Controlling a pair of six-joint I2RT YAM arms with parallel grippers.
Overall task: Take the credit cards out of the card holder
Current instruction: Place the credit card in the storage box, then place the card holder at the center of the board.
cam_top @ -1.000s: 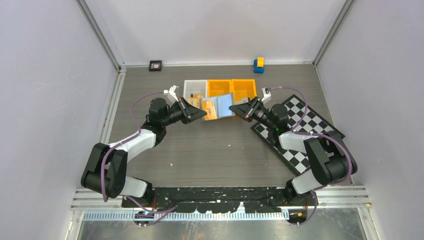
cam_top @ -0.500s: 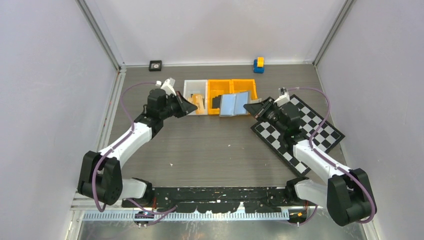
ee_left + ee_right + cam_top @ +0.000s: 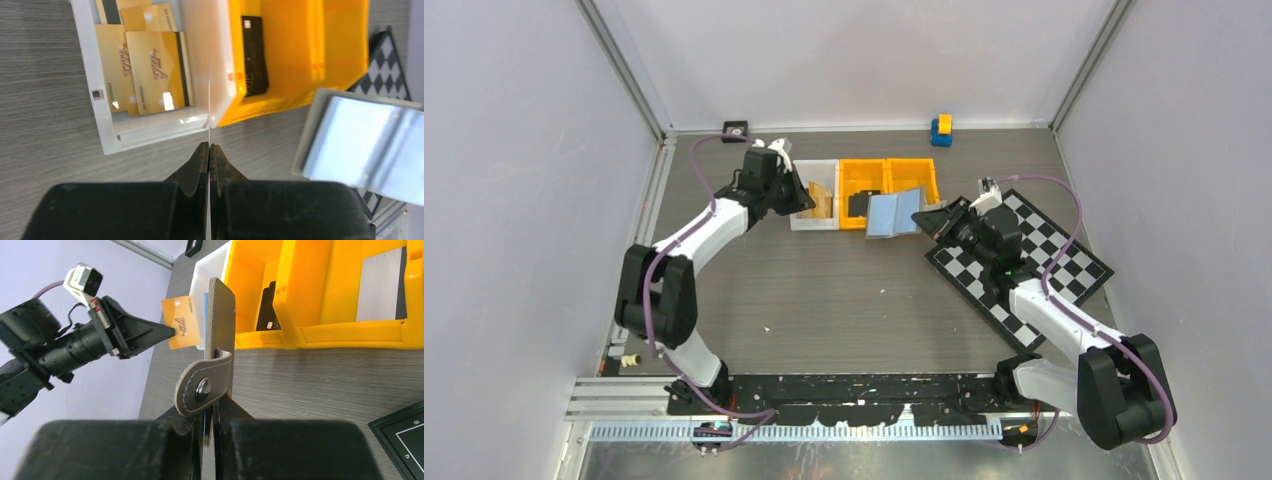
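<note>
My right gripper (image 3: pixel 924 216) is shut on the grey card holder (image 3: pixel 892 214) and holds it open and upright in front of the orange bins; in the right wrist view the gripper (image 3: pixel 210 409) pinches its lower edge by the snap tab (image 3: pixel 202 388). My left gripper (image 3: pixel 807 201) is shut on an orange credit card (image 3: pixel 181 329) at the front of the white bin (image 3: pixel 802 222). In the left wrist view the gripper (image 3: pixel 209 146) holds this card (image 3: pixel 209 100) edge-on. Several orange cards (image 3: pixel 150 65) lie in the white bin.
Two orange bins (image 3: pixel 864 166) stand right of the white bin; one holds a black card (image 3: pixel 254 55), the other a silvery grey card (image 3: pixel 377 285). A checkerboard mat (image 3: pixel 1049 250) lies at the right. A blue-yellow block (image 3: pixel 941 129) and a small black item (image 3: pixel 735 130) sit by the back wall.
My left gripper has moved away from the card holder to the white bin with the orange card. My right gripper carried the card holder right, before the orange bins, and now holds nearly still.
</note>
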